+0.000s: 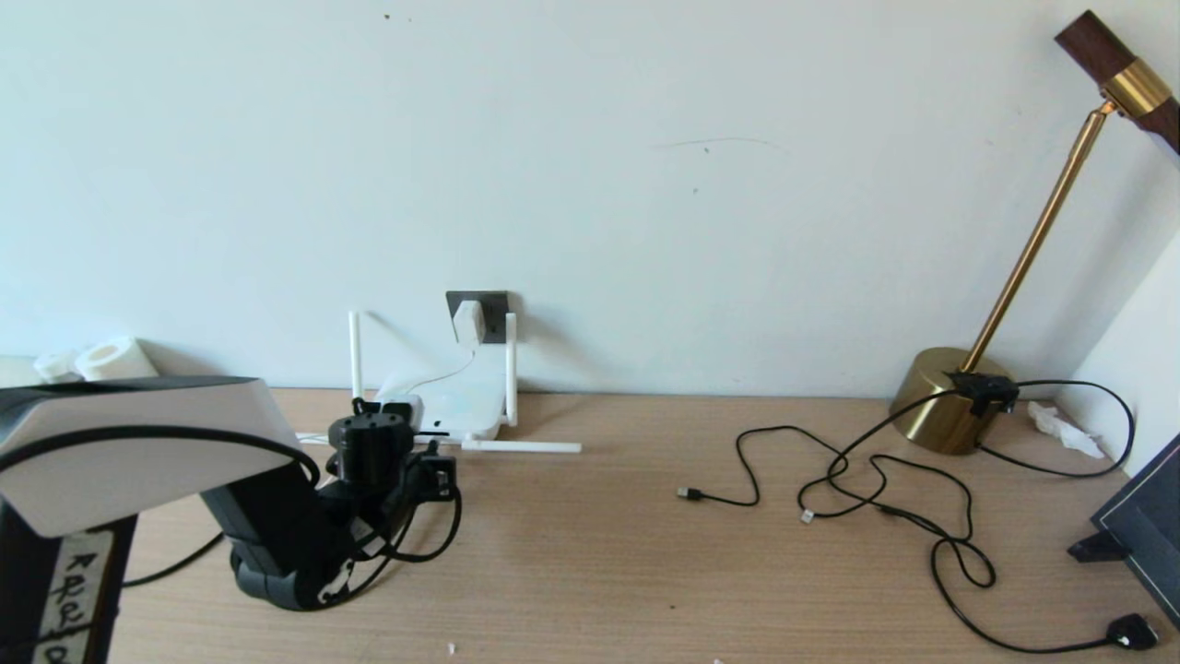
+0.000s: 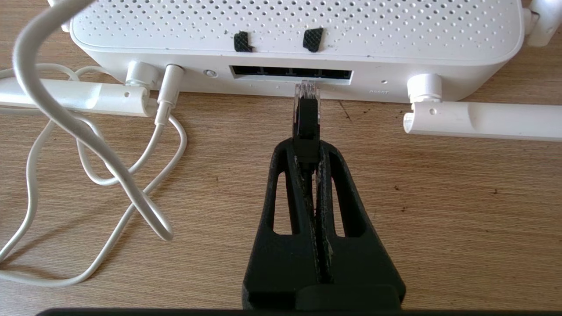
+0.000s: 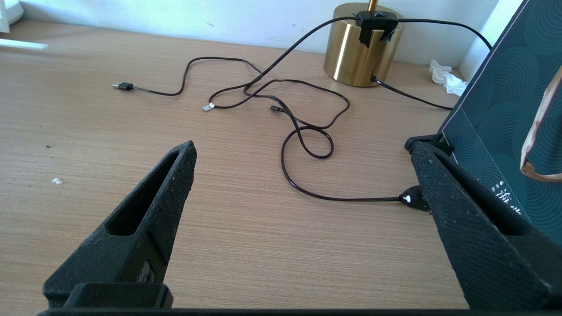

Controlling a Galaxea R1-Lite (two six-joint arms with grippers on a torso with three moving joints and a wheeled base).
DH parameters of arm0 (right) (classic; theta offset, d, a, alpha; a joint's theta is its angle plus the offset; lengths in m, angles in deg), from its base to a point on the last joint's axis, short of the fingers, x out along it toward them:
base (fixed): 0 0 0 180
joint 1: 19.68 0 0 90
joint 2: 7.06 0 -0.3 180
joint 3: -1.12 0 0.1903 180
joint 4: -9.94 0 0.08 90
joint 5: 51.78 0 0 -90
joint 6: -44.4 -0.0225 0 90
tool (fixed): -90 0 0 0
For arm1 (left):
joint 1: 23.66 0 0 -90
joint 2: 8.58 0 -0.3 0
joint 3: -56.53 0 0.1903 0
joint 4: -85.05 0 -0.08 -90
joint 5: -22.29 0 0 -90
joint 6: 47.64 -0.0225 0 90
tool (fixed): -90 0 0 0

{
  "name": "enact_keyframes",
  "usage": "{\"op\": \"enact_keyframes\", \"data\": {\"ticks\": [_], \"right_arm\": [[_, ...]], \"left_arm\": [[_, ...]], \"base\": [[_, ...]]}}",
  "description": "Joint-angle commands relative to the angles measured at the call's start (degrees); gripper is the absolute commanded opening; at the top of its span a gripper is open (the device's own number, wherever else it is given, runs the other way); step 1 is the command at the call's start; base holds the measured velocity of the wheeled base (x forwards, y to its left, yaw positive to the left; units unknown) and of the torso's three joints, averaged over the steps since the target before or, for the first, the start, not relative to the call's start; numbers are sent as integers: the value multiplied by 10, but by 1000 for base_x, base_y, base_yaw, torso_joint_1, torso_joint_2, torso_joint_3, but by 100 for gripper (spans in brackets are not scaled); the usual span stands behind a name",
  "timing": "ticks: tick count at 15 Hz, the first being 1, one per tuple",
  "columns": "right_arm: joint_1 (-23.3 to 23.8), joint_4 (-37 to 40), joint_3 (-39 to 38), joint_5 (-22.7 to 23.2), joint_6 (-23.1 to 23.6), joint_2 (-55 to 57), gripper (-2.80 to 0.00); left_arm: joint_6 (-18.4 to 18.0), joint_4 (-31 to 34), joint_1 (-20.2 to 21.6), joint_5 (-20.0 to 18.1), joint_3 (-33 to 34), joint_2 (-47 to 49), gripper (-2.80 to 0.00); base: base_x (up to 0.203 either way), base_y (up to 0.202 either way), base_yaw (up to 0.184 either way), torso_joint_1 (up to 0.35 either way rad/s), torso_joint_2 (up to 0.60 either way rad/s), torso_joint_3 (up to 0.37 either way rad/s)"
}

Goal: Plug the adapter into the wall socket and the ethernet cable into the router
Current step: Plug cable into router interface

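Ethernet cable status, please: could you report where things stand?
Left claw shut on ethernet cable, tip at router ports, not yet in. Right claw open, idle. Adapter in wall socket. Path clear.

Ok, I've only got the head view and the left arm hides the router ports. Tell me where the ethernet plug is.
Observer: The left gripper is shut on the ethernet cable. Its clear tip is at the mouth of the router port row and doesn't look seated.
Operator: Report the power cord.
Observer: The white cord is plugged in beside the ports.
Operator: Now the right gripper.
Observer: The right gripper is open, holding nothing.
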Motion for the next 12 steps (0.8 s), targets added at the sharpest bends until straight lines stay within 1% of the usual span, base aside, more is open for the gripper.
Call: {"op": "enact_keyframes", "data": {"ticks": [1,12], "right_arm": [[0,0,0,0,1,1,0],[0,0,0,0,1,1,0]], "left_arm": [[0,-4,0,2,1,-4,-280],[-1,-4,0,2,-1,-4,-280]], "base": [[0,0,0,0,0,0],[0,0,0,0,0,0]]}}
